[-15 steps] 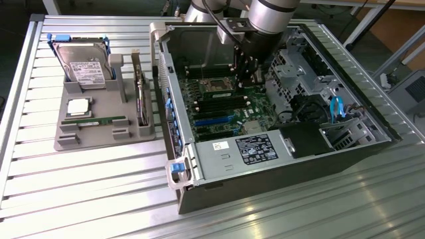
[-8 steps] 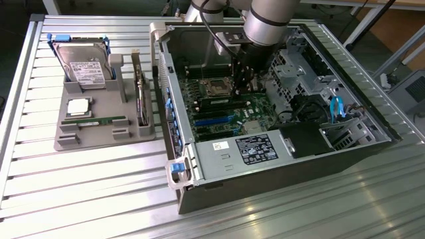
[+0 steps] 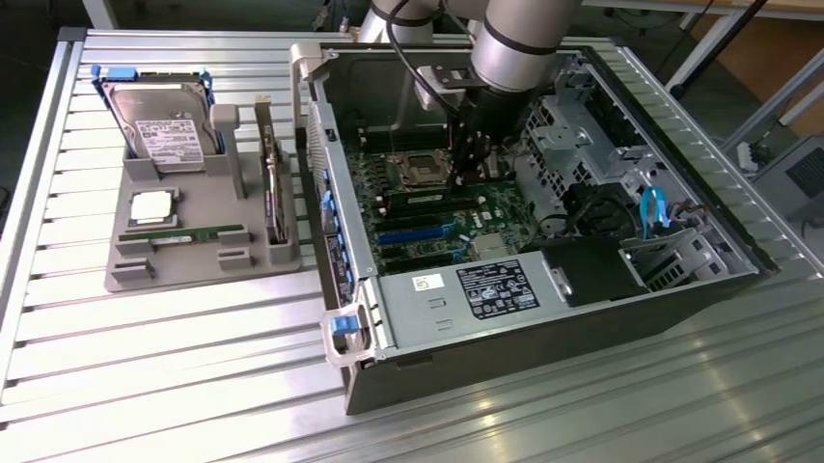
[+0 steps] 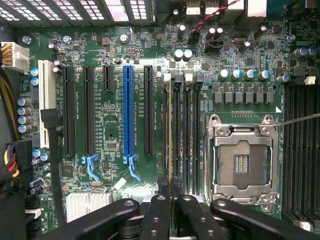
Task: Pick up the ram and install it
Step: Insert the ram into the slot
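The gripper [image 4: 170,184] is seen low inside the open case [image 3: 386,381], just above the green board [image 4: 112,125]. Its two black fingertips [image 4: 162,186] are drawn in narrow, with only a thin gap left between them. The ram [image 4: 170,125] is pinched in that gap at its near end. The ram is seen from its thin top edge, so it looks like a pale line. It stretches straight away from the fingertips along the board.

The ram is stood on its edge in the row of black slots [image 4: 186,130] beside the open socket [image 4: 242,162], on the side of the row away from the socket. It cannot be told whether the ram is pushed all the way down.

A grey tray [image 3: 193,275] is set outside the case, on the exterior view's left. An other ram [image 3: 180,234] is stood on its edge on it, well apart from the gripper.
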### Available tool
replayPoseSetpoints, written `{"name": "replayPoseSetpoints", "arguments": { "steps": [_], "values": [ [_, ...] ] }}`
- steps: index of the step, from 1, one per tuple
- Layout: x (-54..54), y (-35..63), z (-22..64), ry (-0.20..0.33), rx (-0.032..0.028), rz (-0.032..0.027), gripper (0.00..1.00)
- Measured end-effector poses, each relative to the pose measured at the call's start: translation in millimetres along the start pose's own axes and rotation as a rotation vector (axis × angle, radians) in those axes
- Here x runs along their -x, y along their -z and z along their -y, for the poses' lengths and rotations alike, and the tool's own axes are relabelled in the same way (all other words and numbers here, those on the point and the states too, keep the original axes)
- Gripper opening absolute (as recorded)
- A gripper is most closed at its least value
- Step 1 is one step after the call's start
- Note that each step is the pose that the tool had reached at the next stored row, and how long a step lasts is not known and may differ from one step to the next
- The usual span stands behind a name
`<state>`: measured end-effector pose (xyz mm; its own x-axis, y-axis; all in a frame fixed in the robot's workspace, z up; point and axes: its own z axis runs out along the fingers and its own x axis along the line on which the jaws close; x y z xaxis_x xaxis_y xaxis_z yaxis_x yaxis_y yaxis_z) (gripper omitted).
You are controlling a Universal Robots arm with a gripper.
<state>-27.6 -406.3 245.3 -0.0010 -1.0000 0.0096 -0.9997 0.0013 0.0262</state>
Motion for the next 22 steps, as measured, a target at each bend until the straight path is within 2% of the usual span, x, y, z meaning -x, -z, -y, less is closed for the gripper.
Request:
{"name": "replayPoseSetpoints", "arguments": {
  "steps": [6,22],
  "values": [
    [0.0,-2.8,0.1,0.000,-0.0001,0.0002,0.11],
    [-1.3,-2.8,0.7,0.000,0.0000,0.0000,0.11]
  ]
}}
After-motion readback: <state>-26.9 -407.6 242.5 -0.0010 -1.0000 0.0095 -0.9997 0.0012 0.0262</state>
